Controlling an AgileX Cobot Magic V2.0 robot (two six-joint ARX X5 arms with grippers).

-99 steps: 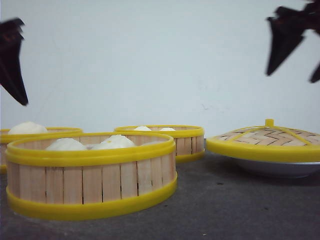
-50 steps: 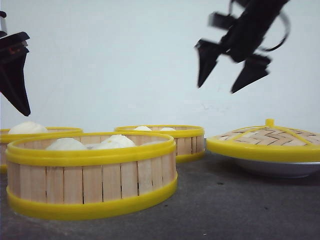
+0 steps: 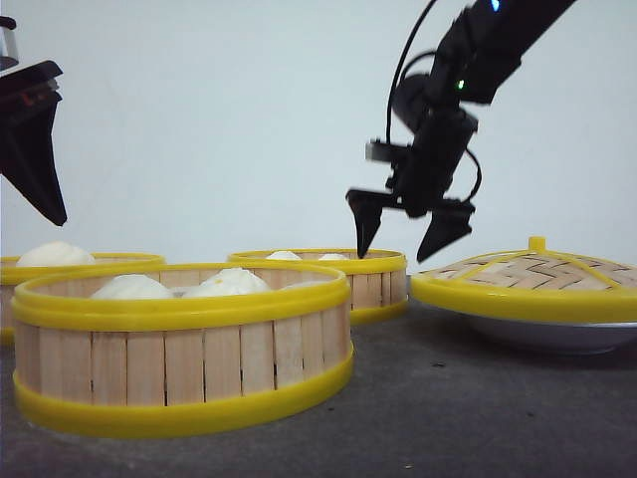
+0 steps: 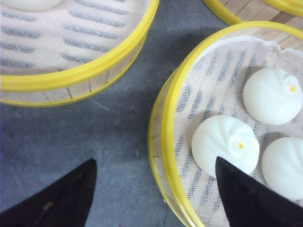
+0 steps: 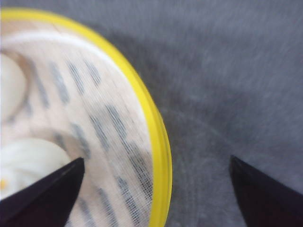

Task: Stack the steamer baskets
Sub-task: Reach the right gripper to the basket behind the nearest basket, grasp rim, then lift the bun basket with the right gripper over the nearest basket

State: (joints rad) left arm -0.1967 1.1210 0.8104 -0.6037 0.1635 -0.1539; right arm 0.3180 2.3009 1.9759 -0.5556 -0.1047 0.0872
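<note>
Down came the right hand [image 3: 408, 232], open over the back basket [image 3: 333, 269] rim beside the lid [image 3: 528, 277]. Light, stiff (buns [image 3: 284, 256] inside): pinch the wall. Left hand [image 4: 151, 194] open too.

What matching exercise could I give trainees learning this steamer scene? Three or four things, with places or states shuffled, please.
1. right gripper
2. left gripper
3. woven lid
4. nearest basket

A. resting on the white plate
B. open, straddling the far basket's right rim
C. holds three white buns
D. open, raised at the left

Pairs: 1-B, 2-D, 3-A, 4-C
</note>
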